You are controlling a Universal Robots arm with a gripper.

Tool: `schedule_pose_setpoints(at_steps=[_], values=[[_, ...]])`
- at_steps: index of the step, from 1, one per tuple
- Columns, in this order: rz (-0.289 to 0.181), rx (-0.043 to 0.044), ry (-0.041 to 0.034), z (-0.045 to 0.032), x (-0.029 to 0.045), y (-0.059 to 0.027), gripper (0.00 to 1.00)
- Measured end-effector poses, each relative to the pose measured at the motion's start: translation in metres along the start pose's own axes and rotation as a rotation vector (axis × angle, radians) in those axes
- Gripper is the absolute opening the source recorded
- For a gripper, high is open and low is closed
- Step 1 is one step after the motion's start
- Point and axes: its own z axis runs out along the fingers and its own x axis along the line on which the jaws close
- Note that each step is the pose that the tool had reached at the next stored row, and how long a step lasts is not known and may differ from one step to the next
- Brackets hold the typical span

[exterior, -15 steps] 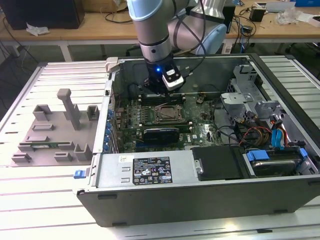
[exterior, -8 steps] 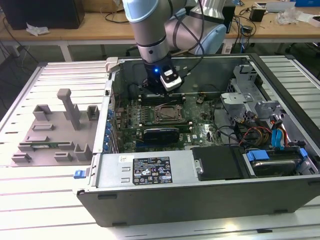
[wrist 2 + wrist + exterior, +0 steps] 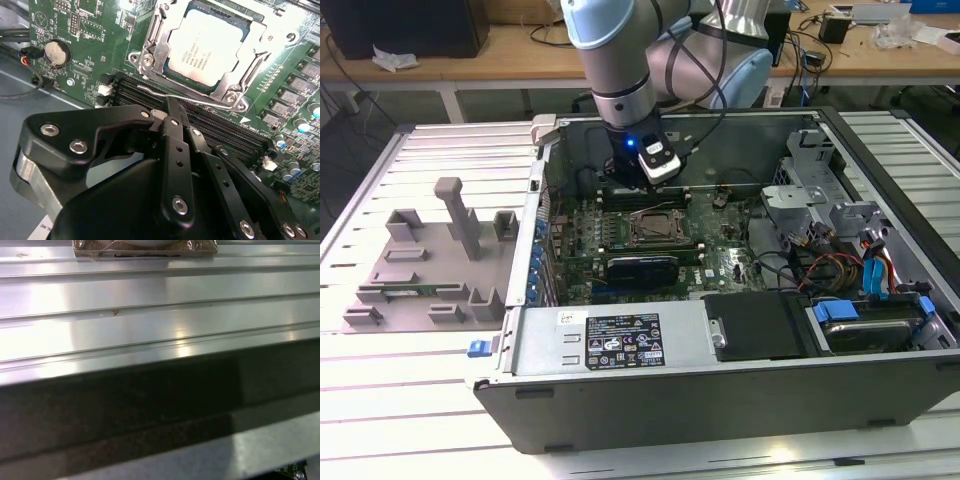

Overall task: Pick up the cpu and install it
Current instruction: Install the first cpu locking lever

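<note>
The cpu point(image 3: 207, 47) lies flat in its socket on the green motherboard point(image 3: 90, 30), its silver top plate framed by the metal bracket point(image 3: 235, 92) around it, so the placing looks done. In the second wrist view the bracket's load plate does not cover the chip and a thin wire lever point(image 3: 165, 95) runs along the socket's edge next to the black memory slots point(image 3: 220, 125), so locking it down seems, by my judgement, still to be done. The gripper point(image 3: 167, 107) hangs just over that lever with its fingers point(image 3: 172, 130) drawn together and nothing between them. In the exterior view the arm point(image 3: 620, 60) reaches down into the far part of the open computer case point(image 3: 740, 390), which lies on a slatted metal surface point(image 3: 410, 400), with grey plastic holders point(image 3: 430, 260) to the exterior view's left.
</note>
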Motion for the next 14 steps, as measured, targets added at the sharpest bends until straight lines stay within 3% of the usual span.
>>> schedule_pose_setpoints(at_steps=[9,13,14], values=[[0.000,0.0032,-0.0069,0.0011,-0.0001,-0.0023,0.11],[0.002,0.0021,-0.0186,0.0036,0.0005,-0.0027,0.11],[0.003,0.0013,-0.0268,0.0058,0.0009,-0.0030,0.11]])
